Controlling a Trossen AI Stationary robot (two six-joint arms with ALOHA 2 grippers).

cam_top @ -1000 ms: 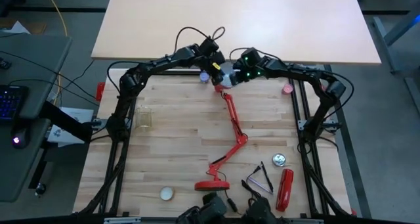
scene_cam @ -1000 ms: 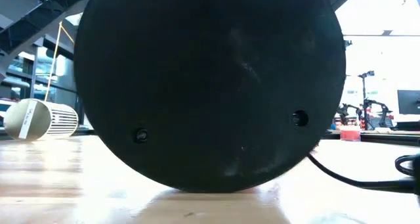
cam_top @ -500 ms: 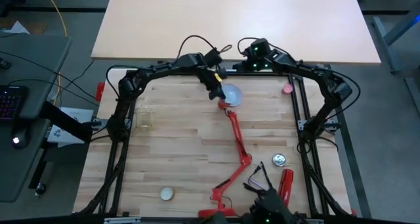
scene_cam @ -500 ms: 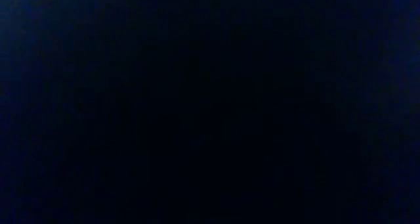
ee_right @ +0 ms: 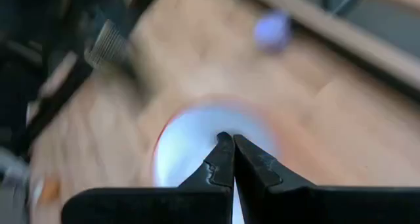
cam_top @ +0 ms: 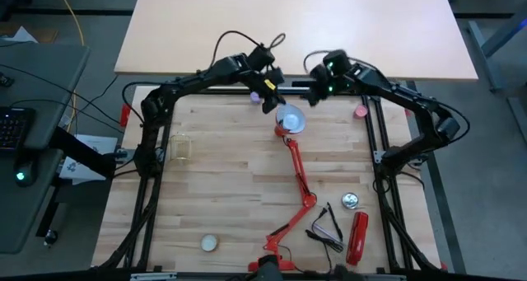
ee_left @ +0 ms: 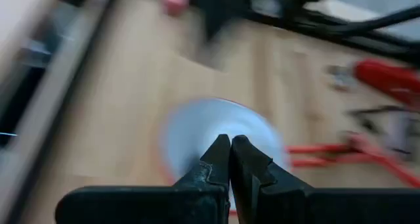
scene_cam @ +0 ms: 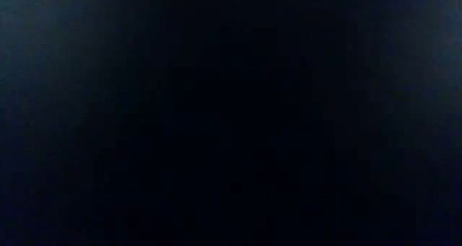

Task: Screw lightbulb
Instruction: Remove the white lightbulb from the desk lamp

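The red desk lamp (cam_top: 296, 170) lies along the table. Its round white-lined shade (cam_top: 290, 119) faces up at the far middle, and its base (cam_top: 268, 264) is at the near edge. Nothing inside the shade can be told apart as the lightbulb. My left gripper (cam_top: 275, 101) hovers shut just beyond the shade's far left rim, with nothing in it. My right gripper (cam_top: 313, 95) hovers shut off the far right rim, also with nothing in it. Both wrist views show shut fingertips, left (ee_left: 230, 144) and right (ee_right: 228, 141), above the blurred shade (ee_left: 197, 129) (ee_right: 190, 142).
The low view is black. A small purple thing (cam_top: 255, 96) lies at the far edge and a pink one (cam_top: 360, 112) at the far right. A clear cup (cam_top: 179, 149) stands left. At the near side are a white disc (cam_top: 209, 243), a silver round (cam_top: 351, 200), a coiled black cable (cam_top: 325, 227) and a red tool (cam_top: 357, 236).
Both shut grippers have risen off the shade, the right one drawing back toward the far right. The lamp has slid toward the near edge. Its shade now lies clear of both grippers, and its base has reached the front edge and blacked out the low view.
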